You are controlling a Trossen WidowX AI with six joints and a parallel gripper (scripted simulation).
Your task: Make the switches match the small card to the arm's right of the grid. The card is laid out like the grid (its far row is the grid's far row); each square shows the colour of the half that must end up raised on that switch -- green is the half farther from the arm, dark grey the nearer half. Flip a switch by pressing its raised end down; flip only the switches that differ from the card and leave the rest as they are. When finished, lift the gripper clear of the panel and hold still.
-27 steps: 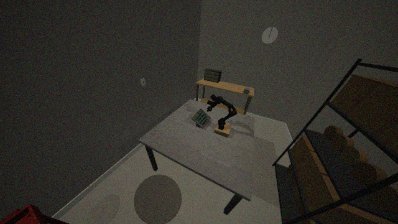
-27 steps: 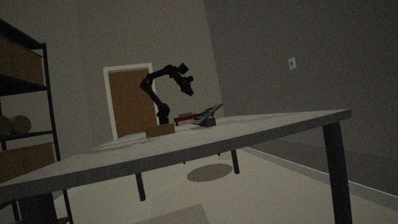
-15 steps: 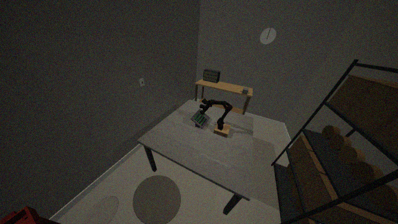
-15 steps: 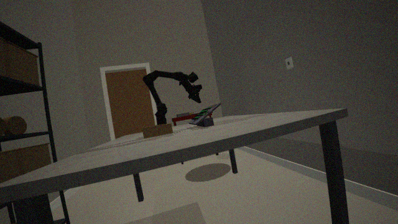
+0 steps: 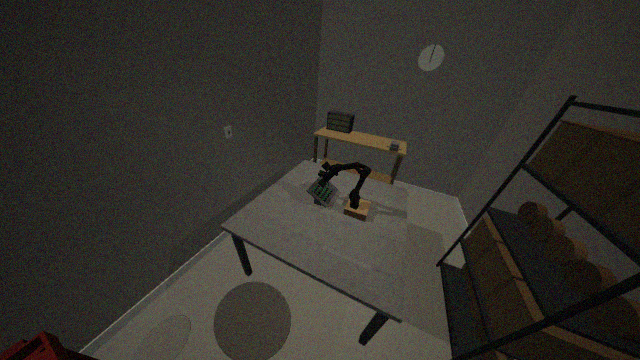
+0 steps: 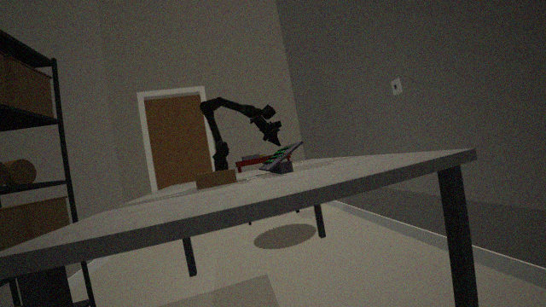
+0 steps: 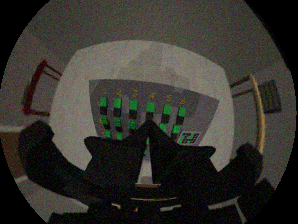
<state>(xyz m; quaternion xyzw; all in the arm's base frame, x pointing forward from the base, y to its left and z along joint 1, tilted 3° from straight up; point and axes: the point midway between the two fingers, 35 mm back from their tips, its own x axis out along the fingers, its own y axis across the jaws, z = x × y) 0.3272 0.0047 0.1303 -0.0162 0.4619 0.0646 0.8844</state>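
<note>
The tilted grey switch panel (image 5: 330, 198) (image 6: 295, 147) (image 7: 204, 111) stands on the table. In the wrist view its columns are numbered 1 to 6, and green and dark switch halves show, such as the far-row switch in column 1 (image 7: 103, 105). The small card (image 7: 189, 138) is at the right, partly cut off by the gripper. My gripper (image 6: 279, 144) (image 7: 149, 123) is shut and empty, its tips just above the panel. In the wrist view they overlap the column 4 area below the far-row switch. The nearer rows are largely hidden, and exact switch tilts are hard to tell.
The arm's wooden base block (image 5: 355, 214) (image 6: 216, 179) stands on the grey table (image 5: 300, 235) (image 6: 341, 170) beside the panel. A wooden bench (image 5: 367, 140) with a dark crate (image 5: 340, 122) is beyond the table. A tall shelf rack stands off to one side.
</note>
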